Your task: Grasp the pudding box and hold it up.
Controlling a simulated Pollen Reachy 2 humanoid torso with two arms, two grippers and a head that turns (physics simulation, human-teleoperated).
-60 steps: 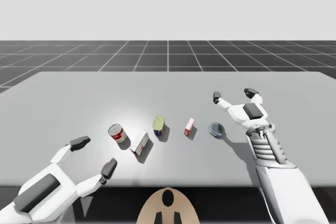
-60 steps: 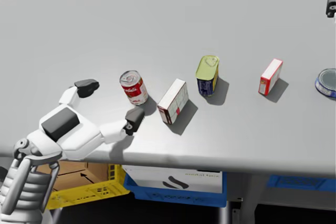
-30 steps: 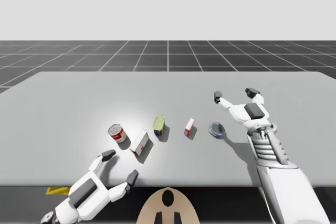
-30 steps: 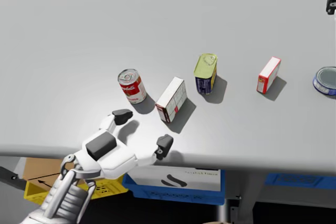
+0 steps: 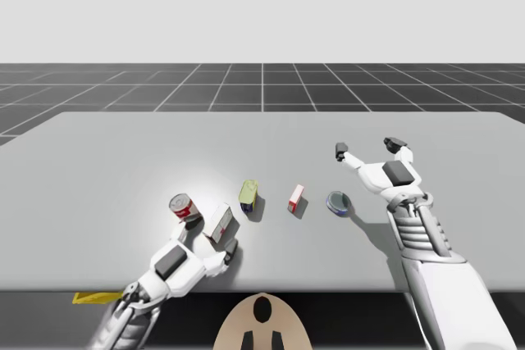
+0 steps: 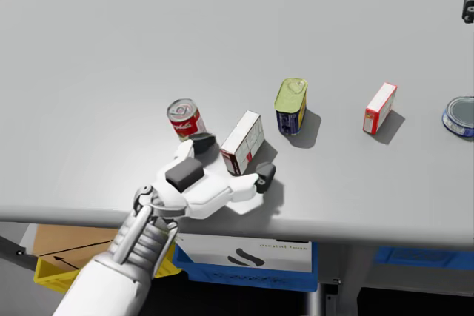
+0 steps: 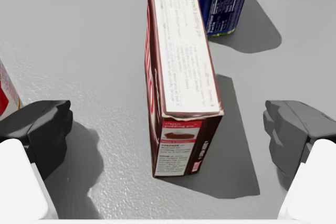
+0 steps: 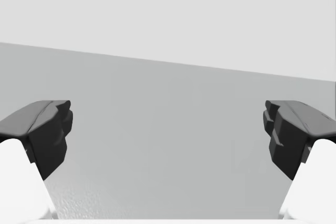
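The brown-and-white cardboard pudding box (image 7: 181, 77) stands on one long narrow edge near the front of the grey table (image 6: 111, 49). It sits second from the left in a loose row, between a red-and-white soup can (image 6: 185, 120) and an upright dark blue tin with a yellow top (image 6: 292, 105). The robot's left pincer (image 7: 165, 129) is released and low at the box's near end. One dark finger stands off each broad face with a gap on both sides, so nothing is gripped yet. From the left wrist, the box's long axis runs straight away along the pincer's own line, so closing would squeeze across its thin width. The finger on the can's side sits close to that can. The right pincer (image 5: 367, 147), also released and empty, hovers well apart towards the far right, beyond a small red-and-white box (image 6: 380, 107) and a flat blue round can (image 6: 459, 116), so the left arm is plainly the nearer. Under the table's front edge, a blue crate (image 6: 244, 275) seems to hold a white carton, and a yellow crate (image 6: 41, 275) a brown cardboard piece.
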